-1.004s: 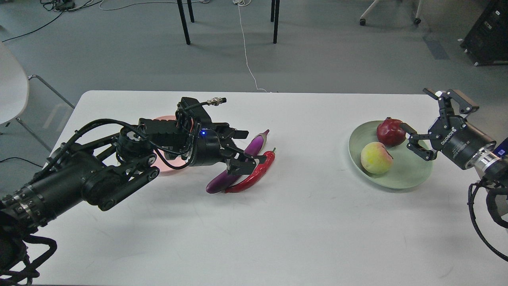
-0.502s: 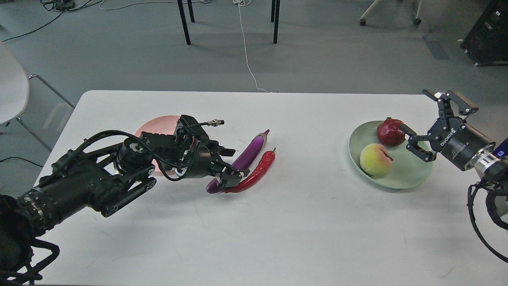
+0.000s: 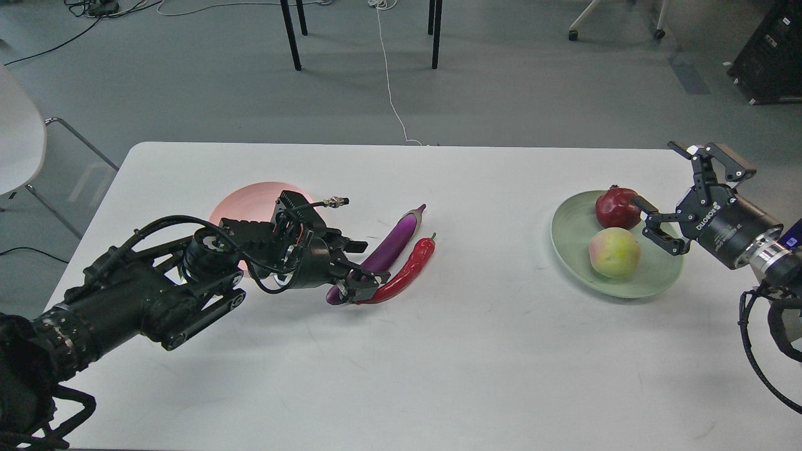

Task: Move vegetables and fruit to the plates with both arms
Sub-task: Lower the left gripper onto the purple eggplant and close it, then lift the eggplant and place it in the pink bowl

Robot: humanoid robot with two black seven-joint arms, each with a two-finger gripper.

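The purple eggplant [image 3: 391, 244] and the red chili [image 3: 410, 269] lie side by side on the white table, right of the pale pink plate [image 3: 250, 197], which holds nothing that I can see. My left gripper [image 3: 358, 266] is low and open, its fingers straddling the eggplant's near end. The dark red fruit [image 3: 615, 208] and the peach [image 3: 614, 252] sit in the pale green plate [image 3: 570, 232]. My right gripper [image 3: 653, 173] is wide open and empty at the plate's right rim. One of its fingers [image 3: 639, 203] is right beside the red fruit.
The white table [image 3: 438, 351] stretches toward me below the plates. A white chair [image 3: 15, 138] stands off the left edge. Black furniture legs [image 3: 291, 37] and a white cable [image 3: 388, 75] are on the floor behind. A black case [image 3: 770, 56] is at the far right.
My left gripper has come down and back toward the eggplant's near end, uncovering more of the pink plate. The peach has rolled right inside the green plate. The right gripper has barely moved.
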